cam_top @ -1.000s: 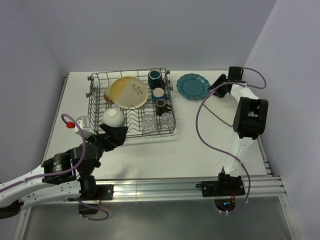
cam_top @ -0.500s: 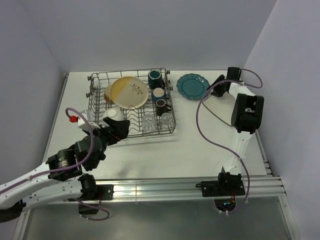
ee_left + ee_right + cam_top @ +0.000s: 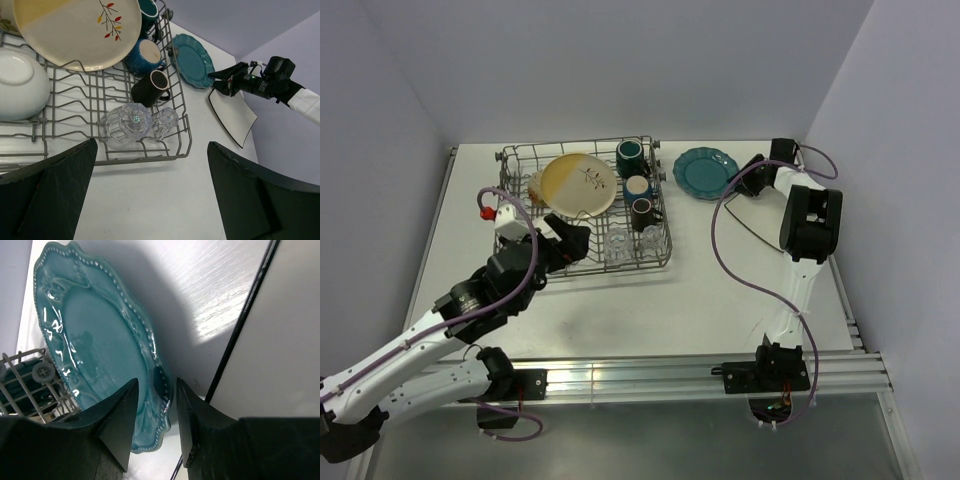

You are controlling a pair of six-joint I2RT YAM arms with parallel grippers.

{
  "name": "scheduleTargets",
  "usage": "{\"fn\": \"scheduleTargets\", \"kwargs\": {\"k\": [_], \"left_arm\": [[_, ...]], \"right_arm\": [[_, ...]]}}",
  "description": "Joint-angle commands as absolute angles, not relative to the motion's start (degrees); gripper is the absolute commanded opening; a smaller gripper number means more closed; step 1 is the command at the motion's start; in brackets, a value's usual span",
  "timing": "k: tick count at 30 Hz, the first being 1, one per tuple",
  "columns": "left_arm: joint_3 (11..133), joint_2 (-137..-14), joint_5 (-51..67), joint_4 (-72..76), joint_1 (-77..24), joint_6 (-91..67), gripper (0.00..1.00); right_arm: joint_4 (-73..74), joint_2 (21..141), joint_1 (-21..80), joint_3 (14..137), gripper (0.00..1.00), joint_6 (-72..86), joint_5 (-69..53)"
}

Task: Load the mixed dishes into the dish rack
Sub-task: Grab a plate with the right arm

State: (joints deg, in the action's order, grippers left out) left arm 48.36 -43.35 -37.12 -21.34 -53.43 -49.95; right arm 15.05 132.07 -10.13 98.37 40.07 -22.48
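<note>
Left fingers (image 3: 563,243) gape wide, holding nothing, over the rack's (image 3: 667,238) near-left corner by the bowl (image 3: 20,82). Just right of the rack the teal plate (image 3: 705,172) lies on the bench (image 3: 650,310). Our right fingers (image 3: 748,176) sit part-open astride its rim, not pinching as far as we see. We judge this the pickup step. Next we need a firm pinch, a lift, then a tilt between tines. The square plate (image 3: 235,112) waits furthest right.

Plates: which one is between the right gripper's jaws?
The teal scalloped plate; the white square plate lies beside it, the leaf-sprig plate in the dish rack.
</note>
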Motion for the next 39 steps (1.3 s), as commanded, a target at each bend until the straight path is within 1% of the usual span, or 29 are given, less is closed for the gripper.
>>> {"fn": "scheduleTargets", "kwargs": {"k": [1,8,11,14,15,17,18,20,21,24,31,39], "left_arm": [[51.7,-44.3,-31.7,-18.3,-51.4,-47.9,0.99],[52.0,-45.2,-29.1,-17.3,-48.9,-47.8,0.99],[52.2,-45.8,-28.2,-17.1,-48.1,-48.1,0.99],[52.5,-46.4,-27.8,-16.8,-47.6,-48.4,0.99],[52.5,-46.6,-27.3,-16.7,-47.5,-48.5,0.99],[52.6,-46.9,-27.1,-16.6,-47.5,-48.8,0.99],[52.7,-47.0,-26.7,-16.5,-47.4,-48.9,0.99],[52.6,-47.1,-26.5,-16.4,-47.4,-49.1,0.99],[52.6,-47.1,-26.2,-16.3,-47.4,-49.3,0.99],[52.2,-47.0,-25.8,-15.6,-47.4,-49.7,0.99],[51.0,-47.3,-24.3,-12.9,-47.2,-50.1,0.99],[51.0,-48.5,-22.9,-11.4,-47.1,-49.8,0.99]], "right_arm": [[14.3,134.1,-9.6,101.2,0.44,41.6,-23.9],[13.7,136.7,-9.1,103.0,0.4,44.6,-26.4],[13.6,137.1,-9.2,103.5,0.37,45.5,-27.0],[13.3,137.8,-9.3,104.0,0.31,46.9,-28.5],[12.7,138.1,-9.3,103.9,0.26,47.2,-29.0],[11.2,138.1,-9.2,103.3,0.22,48.2,-30.8],[10.3,138.0,-9.4,102.9,0.16,48.5,-31.8],[8.4,137.3,-9.6,102.2,0.1,50.3,-33.8],[5.7,136.9,-9.7,101.3,0.04,51.0,-35.8],[0.4,134.9,-10.3,99.2,0.0,54.7,-39.1],[-13.5,130.3,-12.2,93.3,0.0,67.7,-44.6],[-25.1,126.5,-12.9,87.7,0.0,79.4,-46.5]]}}
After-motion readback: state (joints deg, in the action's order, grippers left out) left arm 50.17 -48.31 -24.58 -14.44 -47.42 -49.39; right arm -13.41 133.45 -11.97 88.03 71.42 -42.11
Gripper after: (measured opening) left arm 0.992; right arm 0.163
